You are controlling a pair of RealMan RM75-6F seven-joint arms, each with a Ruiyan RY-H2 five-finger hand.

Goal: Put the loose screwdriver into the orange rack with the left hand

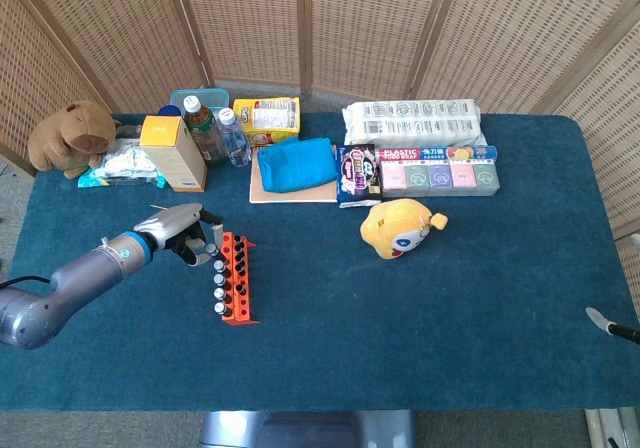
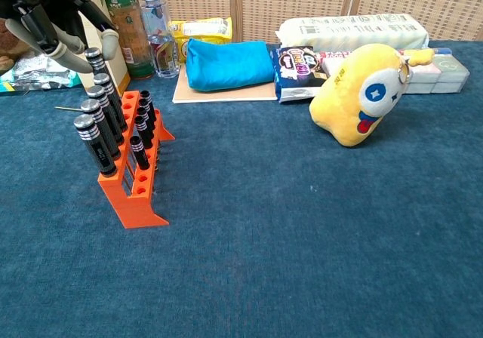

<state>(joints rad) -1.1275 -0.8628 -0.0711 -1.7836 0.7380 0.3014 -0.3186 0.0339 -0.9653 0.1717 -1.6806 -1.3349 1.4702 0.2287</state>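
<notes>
The blue table [image 1: 420, 318] carries a row of goods along its 12 o'clock edge: a white pack [image 1: 412, 123], a blue pouch [image 1: 296, 163] on a board, a box [image 1: 172, 151], two bottles [image 1: 215, 133] and, at 10 o'clock, a brown plush [image 1: 70, 136]. A yellow plush [image 1: 400, 227] lies just right of centre. The left arm [image 1: 60, 288] reaches in from 8 o'clock, and the left hand [image 1: 180, 236] sits at the far end of the rack [image 1: 237, 280], on its 9 o'clock side. In the chest view the fingers [image 2: 64, 51] curl around the top of the screwdriver [image 2: 96, 62], gripping its knurled cap; it stands nearly upright at the rack's far end, but whether its tip is seated in a hole is hidden behind the other drivers. The rack stands at about 8 o'clock of the table's centre. Of the right hand [image 1: 610, 325] only a tip shows at the 4 o'clock edge; I cannot tell how its fingers lie.
</notes>
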